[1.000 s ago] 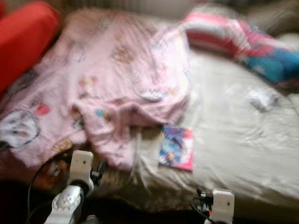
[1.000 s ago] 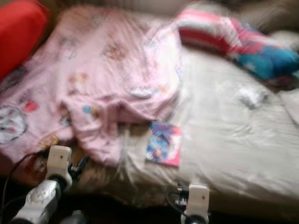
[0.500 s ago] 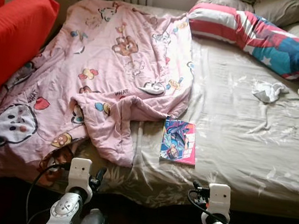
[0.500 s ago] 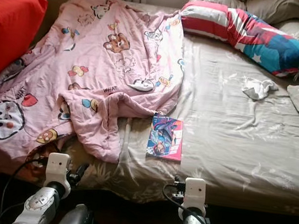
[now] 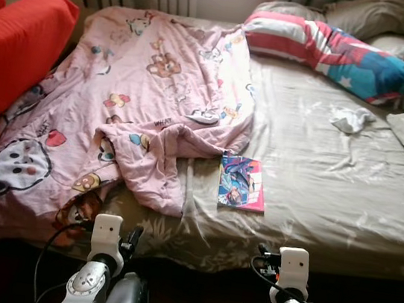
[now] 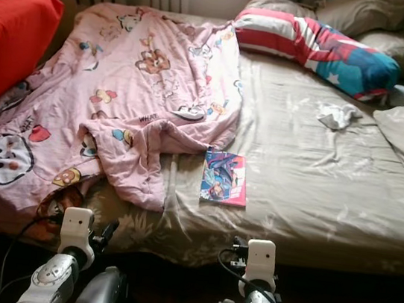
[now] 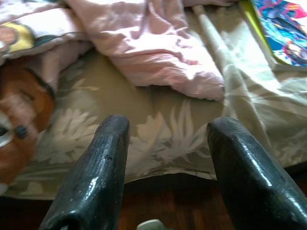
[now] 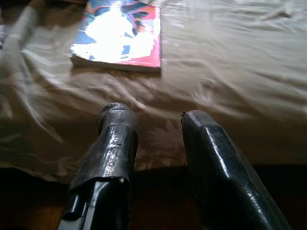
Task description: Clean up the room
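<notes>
Facing an unmade bed [image 5: 344, 209] in beige sheets, the robot holds both arms low at the near edge. At the far left of the frame sits a red cushion [image 5: 12, 57]; beside it a pink cartoon-print blanket [image 5: 126, 103] sprawls over the bed's left half, its rumpled corner hanging toward the lower left. The left gripper [image 7: 165, 143], at lower left, has its two black fingers spread apart with nothing between them, pointed at the blanket's hem and the sheet. Just right of the blanket, at centre, a colourful book [image 5: 241, 182] lies flat on the sheet. The right gripper [image 8: 153, 120], at lower right, likewise parted and empty, points at that book from short of the bed edge. A striped red, white and blue pillow [image 5: 329, 49] lies at upper right, with a crumpled white cloth [image 5: 351, 120] below it.
</notes>
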Robot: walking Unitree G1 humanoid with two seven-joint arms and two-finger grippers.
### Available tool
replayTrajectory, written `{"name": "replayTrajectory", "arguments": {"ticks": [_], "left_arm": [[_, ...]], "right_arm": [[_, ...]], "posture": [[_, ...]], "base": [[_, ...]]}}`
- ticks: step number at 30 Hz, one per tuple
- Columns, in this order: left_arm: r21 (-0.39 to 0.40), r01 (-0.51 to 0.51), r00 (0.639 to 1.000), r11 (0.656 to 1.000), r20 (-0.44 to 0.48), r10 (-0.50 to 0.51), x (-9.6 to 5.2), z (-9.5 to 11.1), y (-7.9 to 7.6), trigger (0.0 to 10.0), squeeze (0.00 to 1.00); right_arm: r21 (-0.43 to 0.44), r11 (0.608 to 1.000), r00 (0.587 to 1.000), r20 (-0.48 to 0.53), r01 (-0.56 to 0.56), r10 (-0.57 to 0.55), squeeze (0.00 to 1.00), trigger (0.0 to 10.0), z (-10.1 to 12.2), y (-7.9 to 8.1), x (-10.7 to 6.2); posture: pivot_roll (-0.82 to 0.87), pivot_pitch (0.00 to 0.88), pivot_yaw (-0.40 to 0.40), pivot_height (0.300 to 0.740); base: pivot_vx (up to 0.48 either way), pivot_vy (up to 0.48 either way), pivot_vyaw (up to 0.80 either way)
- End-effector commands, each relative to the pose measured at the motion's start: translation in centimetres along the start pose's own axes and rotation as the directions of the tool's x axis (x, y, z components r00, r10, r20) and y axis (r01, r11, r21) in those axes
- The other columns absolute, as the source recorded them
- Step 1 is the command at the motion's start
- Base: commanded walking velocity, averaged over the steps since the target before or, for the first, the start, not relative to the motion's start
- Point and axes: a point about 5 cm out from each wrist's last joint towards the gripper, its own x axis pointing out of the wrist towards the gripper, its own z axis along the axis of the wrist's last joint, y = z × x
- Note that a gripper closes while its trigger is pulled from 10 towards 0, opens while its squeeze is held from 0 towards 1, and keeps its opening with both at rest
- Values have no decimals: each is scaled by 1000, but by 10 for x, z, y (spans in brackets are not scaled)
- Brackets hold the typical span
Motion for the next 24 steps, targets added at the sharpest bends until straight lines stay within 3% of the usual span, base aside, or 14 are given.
{"name": "replayTrajectory", "arguments": {"ticks": [1,12,24], "left_arm": [[-2,4,1000,1000,-8,-4,0,-1,0,10000,0],[-2,19,1000,1000,-18,-19,0,-2,-2,10000,0],[1,26,1000,1000,-15,-26,1,0,-2,10000,0]], "right_arm": [[2,1000,1000,-22,-4,4,0,10000,-6,1,-3],[4,1000,1000,-21,-15,15,0,10000,-6,3,-3],[4,1000,1000,-12,-28,28,0,10000,-3,5,-1]], "posture": [[-123,145,8,628],[-122,144,8,628],[-122,142,10,628]], "base": [[0,0,0],[0,0,0],[269,0,0]]}}
